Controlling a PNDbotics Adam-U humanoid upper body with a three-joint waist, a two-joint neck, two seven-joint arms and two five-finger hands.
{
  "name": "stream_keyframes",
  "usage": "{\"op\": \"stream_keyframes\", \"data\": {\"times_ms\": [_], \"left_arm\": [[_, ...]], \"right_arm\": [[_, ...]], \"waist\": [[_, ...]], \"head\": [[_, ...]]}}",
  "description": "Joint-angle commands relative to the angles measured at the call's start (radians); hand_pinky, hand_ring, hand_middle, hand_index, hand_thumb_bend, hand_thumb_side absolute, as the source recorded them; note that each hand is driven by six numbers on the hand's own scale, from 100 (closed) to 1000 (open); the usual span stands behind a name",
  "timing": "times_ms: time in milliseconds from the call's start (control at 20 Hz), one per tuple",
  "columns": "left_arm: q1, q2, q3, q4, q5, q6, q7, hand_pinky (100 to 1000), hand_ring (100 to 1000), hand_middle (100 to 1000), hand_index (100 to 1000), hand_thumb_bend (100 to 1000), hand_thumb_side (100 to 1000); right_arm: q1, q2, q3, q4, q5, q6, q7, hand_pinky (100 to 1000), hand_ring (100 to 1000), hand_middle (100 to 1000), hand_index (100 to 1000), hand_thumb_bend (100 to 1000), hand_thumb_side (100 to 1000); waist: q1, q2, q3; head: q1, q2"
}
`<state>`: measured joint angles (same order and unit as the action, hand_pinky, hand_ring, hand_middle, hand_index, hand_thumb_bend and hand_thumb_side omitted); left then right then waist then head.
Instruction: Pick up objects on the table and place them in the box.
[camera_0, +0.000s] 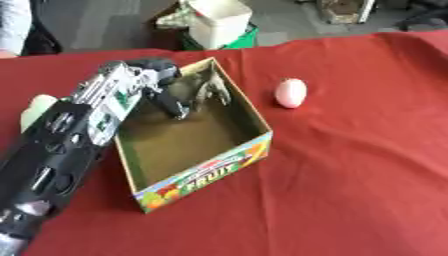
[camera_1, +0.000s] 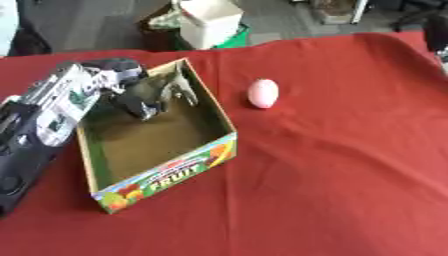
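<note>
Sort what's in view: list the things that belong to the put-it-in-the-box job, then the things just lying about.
Belongs to the job:
- box, open, marked FRUIT
- left hand, inside the box, fingers round a grey-green object
- pink egg-shaped object on the red table, right of the box
- pale green object, left of the arm

Just lying about:
- white container on the floor beyond the table

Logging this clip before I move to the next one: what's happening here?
The robot's left hand reaches down into the open cardboard fruit box on the red tablecloth, its fingers curled around a grey-green object at the box's far end, apparently placing it. A pink egg-shaped object lies on the cloth to the right of the box, not yet picked up. A pale green object shows partly behind the left arm. The right hand is partly in view at the right edge.
</note>
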<state>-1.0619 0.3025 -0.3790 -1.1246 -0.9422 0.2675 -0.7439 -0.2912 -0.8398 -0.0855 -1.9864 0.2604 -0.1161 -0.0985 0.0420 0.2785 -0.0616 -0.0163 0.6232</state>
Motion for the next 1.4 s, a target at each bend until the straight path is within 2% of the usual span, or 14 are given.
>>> {"op": "stream_keyframes", "data": {"times_ms": [50, 150, 200, 250, 300, 350, 600, 700, 850, 1050, 1250, 1400], "left_arm": [[-0.017, 0.004, 0.006, 0.015, 0.005, -0.025, -0.027, 606, 587, 551, 528, 100, 280], [-0.017, 0.004, 0.007, 0.025, 0.007, -0.042, -0.054, 630, 622, 599, 571, 100, 334], [-0.017, 0.003, 0.008, 0.029, 0.007, -0.05, -0.065, 634, 627, 609, 581, 130, 344], [-0.017, 0.004, 0.009, 0.032, 0.005, -0.059, -0.076, 647, 657, 636, 616, 234, 377], [-0.018, 0.005, 0.009, 0.034, 0.001, -0.068, -0.088, 653, 668, 649, 628, 274, 390], [-0.019, 0.008, 0.009, 0.036, -0.004, -0.076, -0.1, 666, 695, 689, 659, 352, 422], [-0.024, 0.016, 0.019, 0.038, -0.032, -0.103, -0.15, 711, 772, 805, 816, 576, 515], [-0.025, 0.019, 0.022, 0.038, -0.043, -0.107, -0.16, 733, 800, 851, 922, 708, 549], [-0.025, 0.019, 0.022, 0.041, -0.054, -0.113, -0.163, 754, 826, 891, 972, 840, 556], [-0.025, 0.023, 0.024, 0.041, -0.056, -0.121, -0.163, 777, 846, 936, 1000, 895, 538], [-0.026, 0.025, 0.028, 0.03, -0.047, -0.127, -0.163, 775, 842, 929, 1000, 868, 536], [-0.029, 0.031, 0.034, -0.008, -0.025, -0.124, -0.163, 769, 833, 917, 989, 826, 576]], "right_arm": [[-0.014, -0.02, -0.009, -0.014, -0.009, -0.001, 0.003, 692, 843, 828, 892, 222, 1000], [-0.015, -0.021, -0.009, -0.014, -0.009, -0.001, 0.003, 692, 843, 828, 892, 221, 1000], [-0.015, -0.021, -0.009, -0.014, -0.01, -0.001, 0.002, 692, 843, 828, 892, 221, 1000], [-0.016, -0.021, -0.009, -0.014, -0.01, -0.001, 0.002, 692, 843, 828, 892, 220, 1000], [-0.017, -0.021, -0.009, -0.014, -0.011, -0.001, 0.002, 692, 843, 828, 892, 220, 1000], [-0.017, -0.021, -0.008, -0.014, -0.012, -0.001, 0.002, 692, 843, 828, 892, 219, 1000], [-0.018, -0.022, -0.008, -0.014, -0.014, 0.001, 0.002, 692, 843, 827, 892, 218, 1000], [-0.017, -0.022, -0.009, -0.014, -0.015, 0.002, 0.002, 692, 843, 827, 892, 217, 1000], [-0.015, -0.022, -0.009, -0.014, -0.015, 0.003, 0.002, 692, 842, 827, 893, 216, 1000], [-0.013, -0.021, -0.011, -0.014, -0.016, 0.005, 0.002, 692, 842, 826, 893, 214, 1000], [-0.01, -0.019, -0.013, -0.014, -0.018, 0.008, 0.0, 692, 841, 825, 893, 212, 1000], [-0.007, -0.019, -0.013, -0.014, -0.019, 0.009, -0.001, 692, 841, 825, 892, 210, 1000]], "waist": [[-0.003, -0.016, -0.003], [-0.002, -0.015, -0.004], [-0.002, -0.014, -0.004], [-0.001, -0.014, -0.005], [-0.001, -0.014, -0.006], [0.0, -0.013, -0.006], [0.004, -0.014, -0.008], [0.005, -0.014, -0.008], [0.007, -0.015, -0.009], [0.008, -0.018, -0.007], [0.008, -0.021, -0.004], [0.007, -0.024, -0.001]], "head": [[0.002, -0.003], [0.001, 0.002], [0.001, 0.004], [0.0, 0.007], [-0.001, 0.01], [-0.003, 0.016], [-0.006, 0.037], [-0.007, 0.039], [-0.006, 0.04], [-0.006, 0.041], [-0.007, 0.042], [-0.009, 0.044]]}}
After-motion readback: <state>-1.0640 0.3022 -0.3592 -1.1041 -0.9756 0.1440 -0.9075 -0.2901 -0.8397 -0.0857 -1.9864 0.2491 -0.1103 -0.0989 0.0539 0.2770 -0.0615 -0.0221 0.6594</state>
